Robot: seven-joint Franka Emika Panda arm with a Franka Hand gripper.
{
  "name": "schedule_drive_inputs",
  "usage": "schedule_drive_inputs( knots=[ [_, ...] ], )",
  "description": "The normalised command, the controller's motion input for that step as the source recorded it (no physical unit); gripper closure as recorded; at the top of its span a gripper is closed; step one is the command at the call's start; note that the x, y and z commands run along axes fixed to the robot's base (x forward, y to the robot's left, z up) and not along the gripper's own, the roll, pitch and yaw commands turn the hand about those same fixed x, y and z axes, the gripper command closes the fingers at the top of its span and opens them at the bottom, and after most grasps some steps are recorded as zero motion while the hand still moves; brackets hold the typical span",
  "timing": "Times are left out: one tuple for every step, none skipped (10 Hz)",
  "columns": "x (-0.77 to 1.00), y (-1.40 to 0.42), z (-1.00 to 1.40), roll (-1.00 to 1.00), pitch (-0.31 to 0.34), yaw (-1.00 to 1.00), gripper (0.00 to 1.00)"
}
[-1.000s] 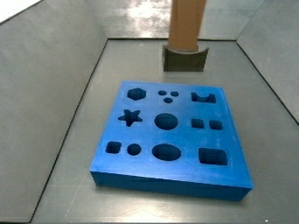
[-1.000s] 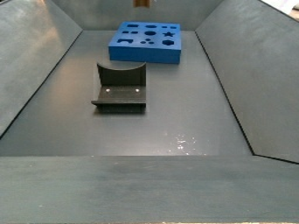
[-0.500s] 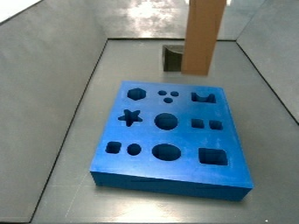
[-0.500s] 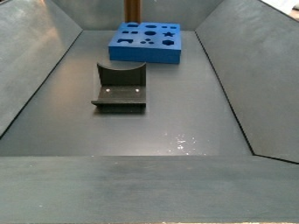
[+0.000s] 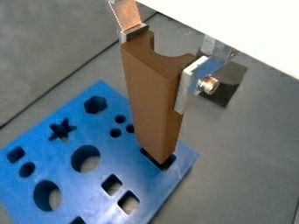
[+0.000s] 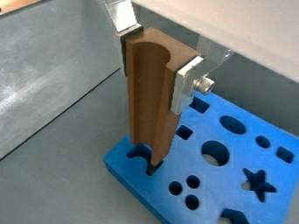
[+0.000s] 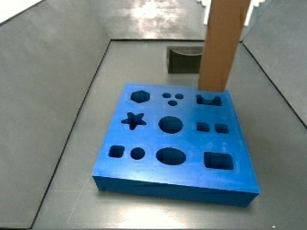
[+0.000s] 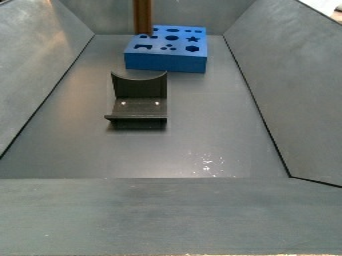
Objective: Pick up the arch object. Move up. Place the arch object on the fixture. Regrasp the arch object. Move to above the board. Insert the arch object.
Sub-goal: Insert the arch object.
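Observation:
The arch object (image 5: 152,105) is a long orange-brown block with a curved notch, standing upright. My gripper (image 5: 162,59) is shut on its upper end, one silver finger on each side; both wrist views show this grip (image 6: 156,63). The block's lower end hangs just above the arch-shaped hole at a corner of the blue board (image 5: 70,162), not yet in it. In a side view the arch object (image 7: 222,45) rises over the board (image 7: 174,135) at its far right hole. The dark fixture (image 7: 184,60) stands bare behind the board. The gripper itself is out of frame in one side view, and only its finger tips show at the top of the other.
Grey walls (image 7: 54,81) slope up around the floor. The board (image 8: 167,50) lies at the far end in a side view, with the fixture (image 8: 138,100) nearer the middle and the arch object (image 8: 140,14) above the board's far left edge.
The arch object has moved away from above the fixture, over to the board's arch hole, and now hangs lower at that corner. Fixture and board have not moved.

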Motion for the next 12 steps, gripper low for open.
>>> schedule_drive_inputs(
  knots=[
    [0.18,0.03,-0.05,0.00,0.000,-0.03,1.00],
    [-0.04,0.03,-0.04,0.00,0.007,0.00,1.00],
    [-0.23,0.07,-0.24,0.05,0.041,0.00,1.00],
    [0.00,0.00,0.00,0.00,-0.004,0.00,1.00],
    [0.00,0.00,-0.07,0.00,-0.024,0.00,1.00],
    [0.21,-0.05,-0.17,-0.01,-0.066,0.00,1.00],
    [0.22,-0.05,-0.19,0.00,-0.079,0.00,1.00],
    [0.00,0.00,-0.01,0.00,-0.021,0.00,1.00],
    [0.00,0.00,-0.02,0.00,0.000,0.00,1.00],
    [-0.01,0.00,-0.10,0.00,0.000,0.00,1.00],
    [0.00,0.00,-0.17,0.00,0.000,0.00,1.00],
    [0.00,0.01,-0.06,0.00,0.000,0.00,1.00]
  ],
)
